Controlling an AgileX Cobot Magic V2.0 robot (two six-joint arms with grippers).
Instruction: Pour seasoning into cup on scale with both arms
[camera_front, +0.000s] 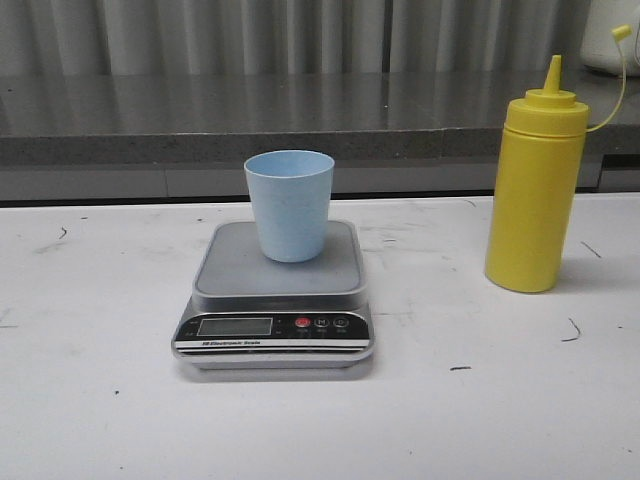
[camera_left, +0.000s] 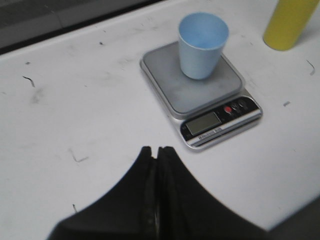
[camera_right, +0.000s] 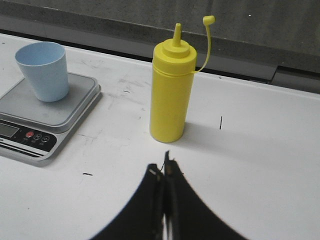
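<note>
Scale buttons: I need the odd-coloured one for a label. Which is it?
The red button, leftmost of three beside the display on the scale; the other two are dark.

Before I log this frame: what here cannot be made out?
- Scale display reading: too small and dim in every view.
- Seasoning bottle top: cut off by the left wrist view's edge.
- Fill level in the bottle: opaque yellow wall hides it.
- Cup bottom inside: hidden by its wall in the front view.

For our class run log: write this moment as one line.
cup upright on scale | seasoning bottle untouched, cap off | left hand shut | right hand shut
</note>
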